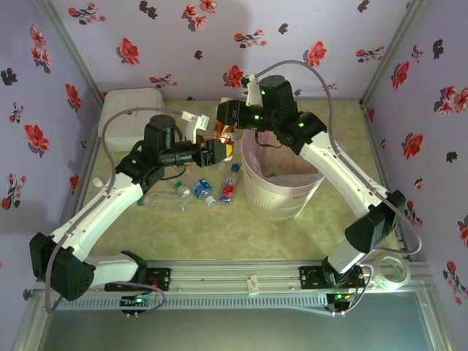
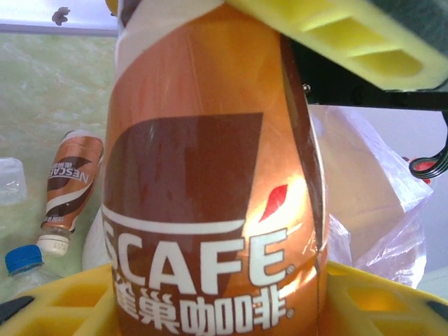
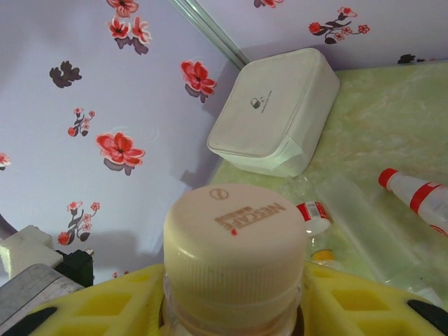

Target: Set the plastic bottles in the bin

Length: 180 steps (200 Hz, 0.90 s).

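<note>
A brown and orange Nescafe coffee bottle (image 1: 224,141) hangs in the air just left of the bin (image 1: 278,203), a round white ribbed basket with a pink liner (image 2: 371,203). My left gripper (image 1: 216,151) is shut on the bottle's labelled body (image 2: 210,182), its yellow fingers (image 2: 63,301) on either side. My right gripper (image 1: 227,126) is part open around the neck just under the cream cap (image 3: 234,238), not yet closed on it. More plastic bottles lie on the table to the left: a red-labelled one (image 1: 228,186), a blue-capped one (image 1: 201,191) and a second Nescafe bottle (image 2: 70,189).
A white rounded lidded box (image 1: 130,110) stands in the back left corner (image 3: 276,112). Flowered walls close in the table on three sides. A clear bottle (image 3: 364,224) and a red-banded one (image 3: 416,199) lie on the green tabletop below the grippers.
</note>
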### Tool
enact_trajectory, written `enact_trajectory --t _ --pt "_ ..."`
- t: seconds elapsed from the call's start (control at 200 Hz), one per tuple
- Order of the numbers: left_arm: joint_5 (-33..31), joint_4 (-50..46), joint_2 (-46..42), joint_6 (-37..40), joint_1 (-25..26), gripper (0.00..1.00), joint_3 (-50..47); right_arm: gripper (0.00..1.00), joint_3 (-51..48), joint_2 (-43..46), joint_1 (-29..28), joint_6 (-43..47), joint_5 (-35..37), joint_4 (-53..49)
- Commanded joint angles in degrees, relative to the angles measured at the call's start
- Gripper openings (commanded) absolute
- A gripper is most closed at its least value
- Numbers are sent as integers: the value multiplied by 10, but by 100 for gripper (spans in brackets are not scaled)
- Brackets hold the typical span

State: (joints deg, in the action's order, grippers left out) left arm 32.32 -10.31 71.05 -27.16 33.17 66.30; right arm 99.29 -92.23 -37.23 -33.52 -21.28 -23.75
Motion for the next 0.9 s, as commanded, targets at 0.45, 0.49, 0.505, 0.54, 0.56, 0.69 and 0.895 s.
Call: enact_trajectory --t 0.45,0.49,0.505,0.54,0.56,0.69,0.895 --pt "-58 26 -22 27 4 68 -5 37 -14 17 9 -19 -16 64" --pt "-72 20 -28 34 4 83 -7 37 -12 14 11 -21 -19 66" --pt "-78 18 -31 36 3 88 -8 37 -11 14 11 -22 -20 67" --pt "-88 15 -37 42 3 97 -11 37 -9 14 13 -23 -20 70" --pt "-93 14 -41 46 4 99 -13 37 -7 14 14 -22 -20 73" --pt "-124 5 -74 50 3 100 -32 38 18 13 27 -16 -17 78" --pt "-207 -115 -105 14 -9 100 -33 38 80 15 50 20 -21 33"
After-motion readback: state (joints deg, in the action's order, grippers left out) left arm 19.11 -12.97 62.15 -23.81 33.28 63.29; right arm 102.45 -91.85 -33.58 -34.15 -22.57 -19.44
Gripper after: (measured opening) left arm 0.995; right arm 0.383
